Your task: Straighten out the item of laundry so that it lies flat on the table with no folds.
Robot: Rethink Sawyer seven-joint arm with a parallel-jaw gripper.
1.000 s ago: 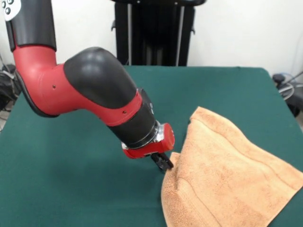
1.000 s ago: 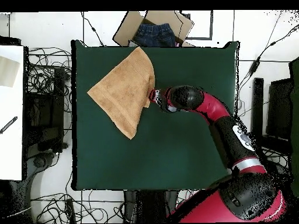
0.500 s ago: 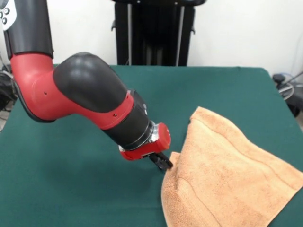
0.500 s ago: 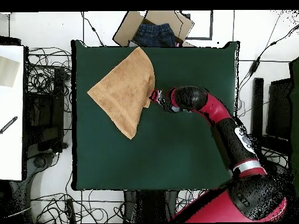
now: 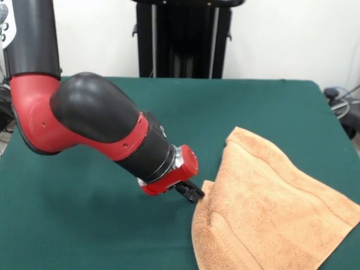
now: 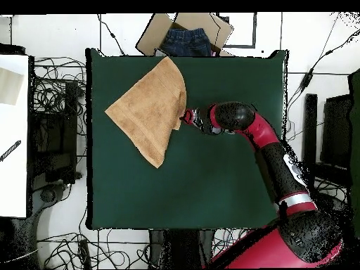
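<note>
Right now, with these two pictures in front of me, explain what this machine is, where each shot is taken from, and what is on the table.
The red and black thing is a robot arm. One picture looks across the table; the other looks straight down from above. On the green top lies one orange-tan towel, folded over rather than flat. The arm's tool sits right at the towel's edge, at a small raised bit of cloth. Whether it grips the cloth cannot be told. Beyond the table, the overhead shot shows a cardboard box holding blue cloth.
</note>
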